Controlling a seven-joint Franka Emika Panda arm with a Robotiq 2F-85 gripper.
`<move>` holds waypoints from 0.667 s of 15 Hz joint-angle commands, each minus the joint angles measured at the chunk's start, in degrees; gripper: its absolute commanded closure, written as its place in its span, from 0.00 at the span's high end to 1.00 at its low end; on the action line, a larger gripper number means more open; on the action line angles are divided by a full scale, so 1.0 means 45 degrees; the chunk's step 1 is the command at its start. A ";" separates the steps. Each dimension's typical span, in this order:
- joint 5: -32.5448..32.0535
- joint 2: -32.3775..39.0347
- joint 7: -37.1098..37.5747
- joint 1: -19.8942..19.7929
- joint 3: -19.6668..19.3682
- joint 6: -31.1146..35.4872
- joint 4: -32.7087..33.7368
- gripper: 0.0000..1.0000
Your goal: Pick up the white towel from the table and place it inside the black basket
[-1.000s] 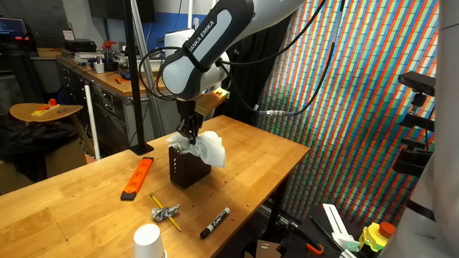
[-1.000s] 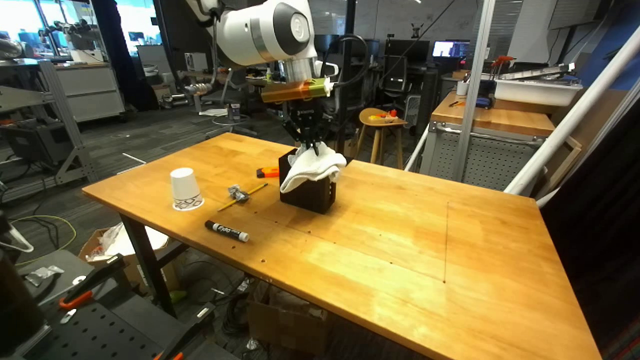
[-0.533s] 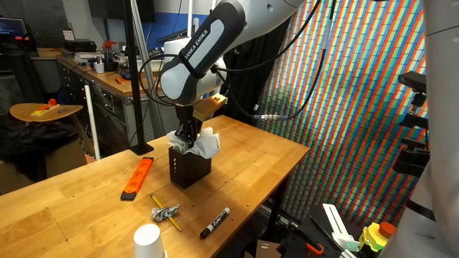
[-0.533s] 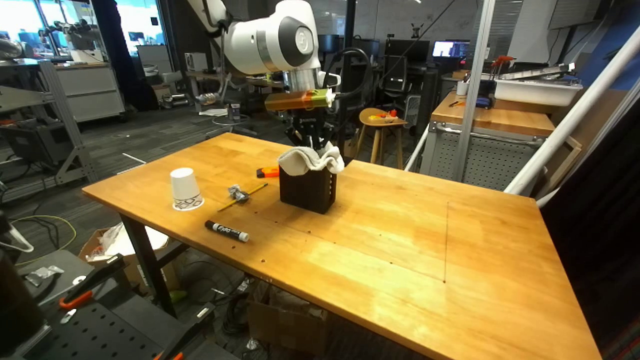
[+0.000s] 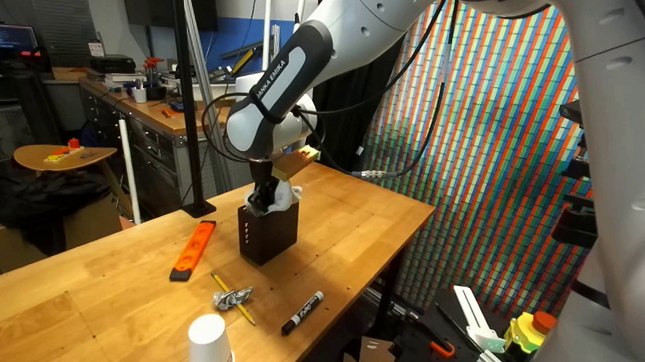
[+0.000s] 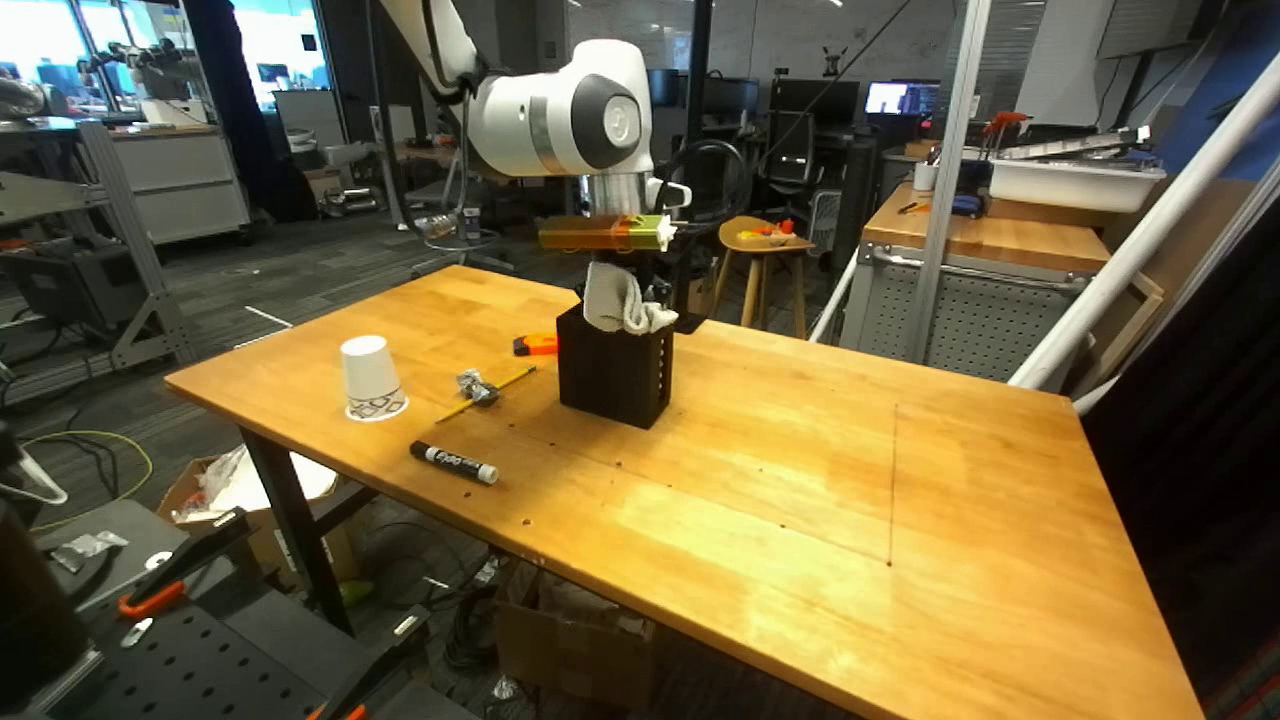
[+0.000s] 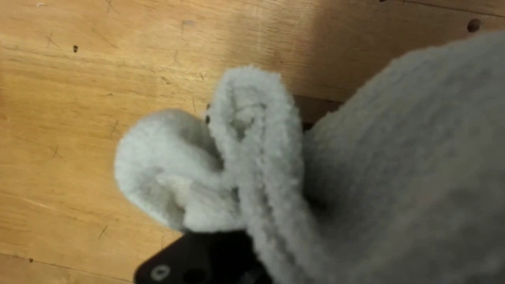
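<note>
In an exterior view, the widest room lies right of the black basket [image 6: 610, 375], where the table [image 6: 980, 480] runs to its end edge; left of the basket are the pencil [image 6: 512, 380], marker [image 6: 453, 462] and white cup [image 6: 370, 375]. The white towel [image 6: 608, 297] bunches at the basket's mouth, folds above the rim. The gripper [image 5: 262, 200] reaches among them, fingertips hidden: whether it grips, I cannot tell. The orange tool [image 5: 195, 247] shows whole in an exterior view; where the basket stands before it, only its end does.
</note>
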 commanded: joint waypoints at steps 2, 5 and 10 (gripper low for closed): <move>0.0581 0.0942 -0.0591 -0.0367 0.0189 -0.0164 0.0328 0.03; 0.0548 0.0697 -0.0715 -0.0393 0.0158 -0.0256 0.0420 0.03; 0.0465 -0.0264 -0.0817 -0.0563 -0.0005 -0.0345 0.0589 0.38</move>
